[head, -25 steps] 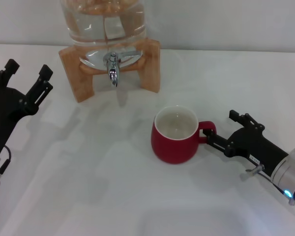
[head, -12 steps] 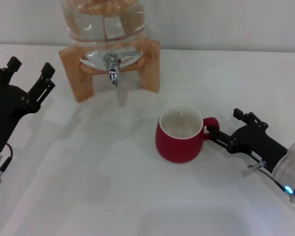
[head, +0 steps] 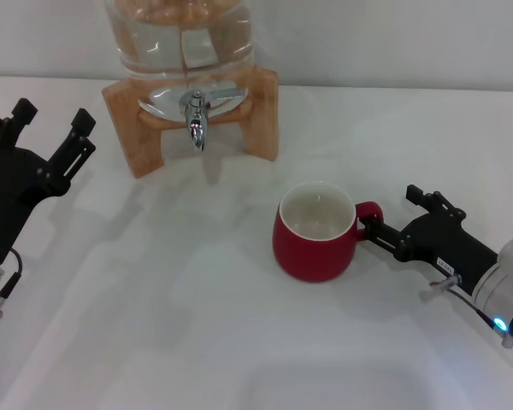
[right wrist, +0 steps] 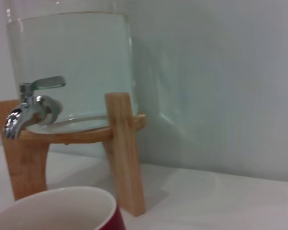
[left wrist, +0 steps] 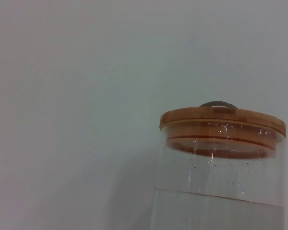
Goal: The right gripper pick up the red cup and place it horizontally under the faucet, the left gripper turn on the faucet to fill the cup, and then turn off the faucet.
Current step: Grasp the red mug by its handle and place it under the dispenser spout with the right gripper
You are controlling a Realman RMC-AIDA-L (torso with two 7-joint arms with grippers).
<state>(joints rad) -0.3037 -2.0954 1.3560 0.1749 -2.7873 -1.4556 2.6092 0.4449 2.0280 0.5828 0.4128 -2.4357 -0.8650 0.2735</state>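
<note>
Right pincer (head: pixel 378 231) open around handle of red cup (head: pixel 315 232), upright on tabletop (head: pixel 197 325), well short of faucet (head: pixel 195 118). Left pincer (head: pixel 47 128) fingers apart, idle at left.

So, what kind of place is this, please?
Probably a test bench set up as a drinks corner: a plain white table, a water jar on a wooden stand, a red cup, and two robot arms.
</note>
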